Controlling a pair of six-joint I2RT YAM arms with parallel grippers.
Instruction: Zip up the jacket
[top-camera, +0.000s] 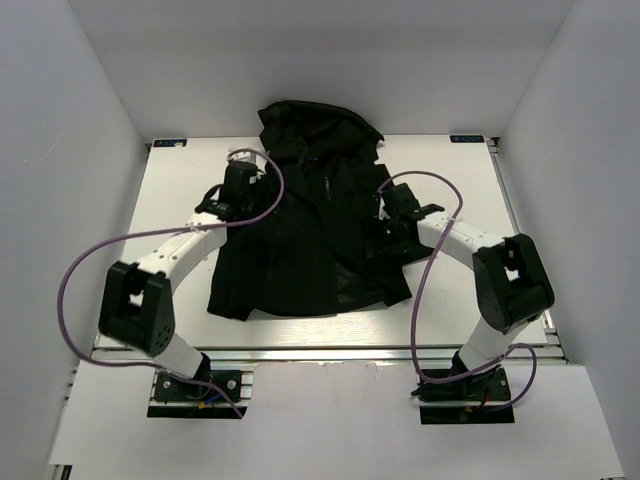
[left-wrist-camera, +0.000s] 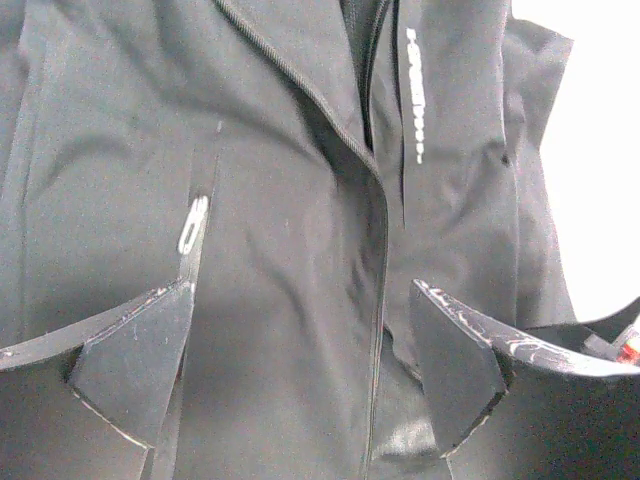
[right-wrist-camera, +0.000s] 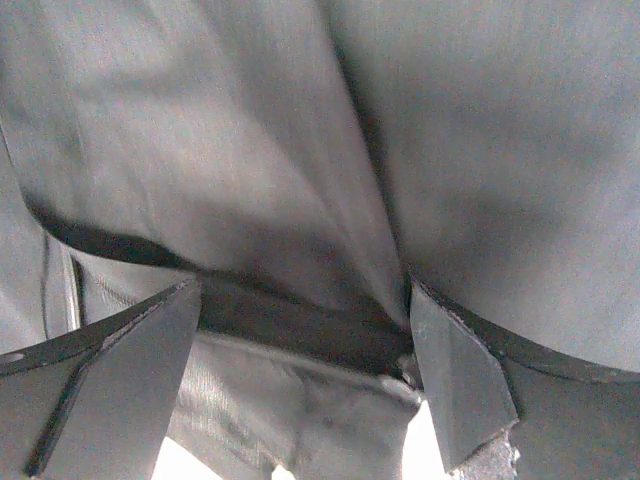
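Jacket: large black hooded fabric jacket, spread flat on the white counter beneath both hands, hood on the far side.
Left hand: spread wide, holding nothing, poised well above the chest; centre front zipper running between the fingers, probably lined up that way to find the slider.
Right hand: also wide, gripping nothing; a fold near the jacket's edge rising between its fingers, likely placed to pin the cloth taut.
Zipper state: parted ahead of the left hand, toward the collar; closer in, impossible to tell whether joined.
Pale lettering: just beyond the left hand, beside the zipper.
Stage: seemingly early; slider not visible.
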